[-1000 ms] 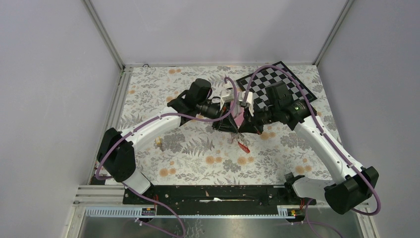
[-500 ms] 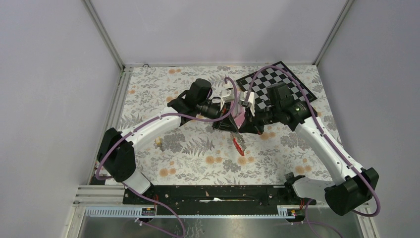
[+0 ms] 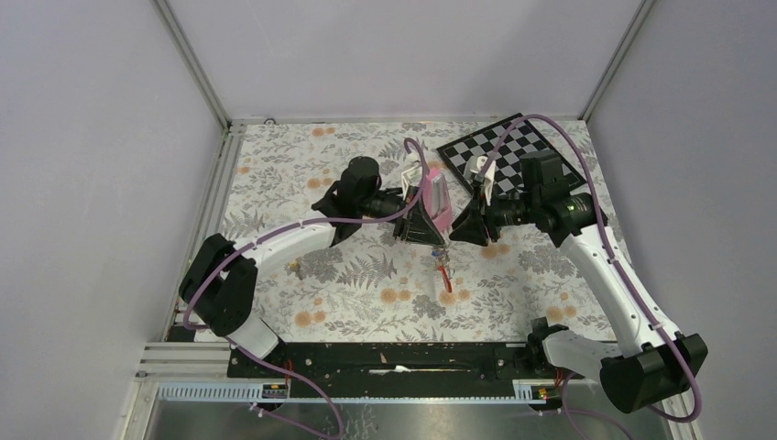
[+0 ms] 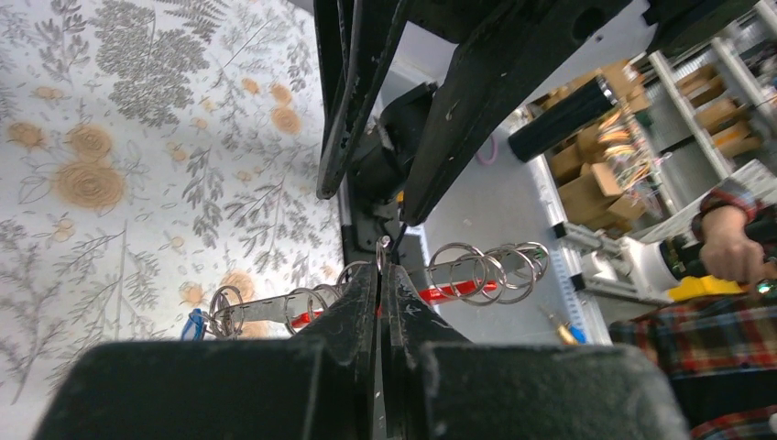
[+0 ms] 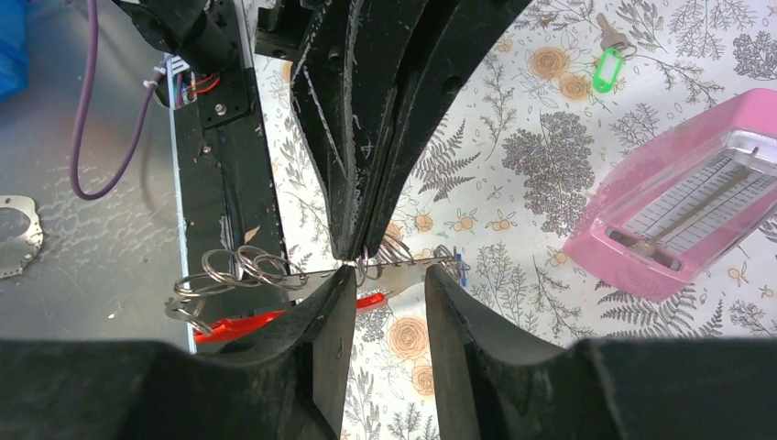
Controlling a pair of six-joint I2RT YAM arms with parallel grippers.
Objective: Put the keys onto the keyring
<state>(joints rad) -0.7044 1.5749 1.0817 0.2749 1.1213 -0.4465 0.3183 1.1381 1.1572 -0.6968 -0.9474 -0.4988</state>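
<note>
1. The left end effector was clamped shut, its two fingers pressed together on a wire ring threaded on the thin grey side of the keyring, roughly midway along it.
2. The keyring hung from that grip over the middle of the bench, a little right of centre. Its red bar ran alongside the grey side. From where I stood I couldn't tell whether its near end touched the cloth.
3. Several wire rings were threaded on the grey side, bunched to either side of the pinch. A small blue tag sat at one end.
4. The right end effector stood open, fingers plainly parted. It faced the left one tip to tip, just right of the keyring. I couldn't tell whether its tips brushed the grey side, but they weren't clamping it.
5. A pink metronome sat on the bench just behind the left end effector, between the two arms.
6. One key with a green tag lay flat on the floral cloth, well apart from the keyring.
7. A chessboard lay in the far right corner of the bench, beyond the right arm.
</note>
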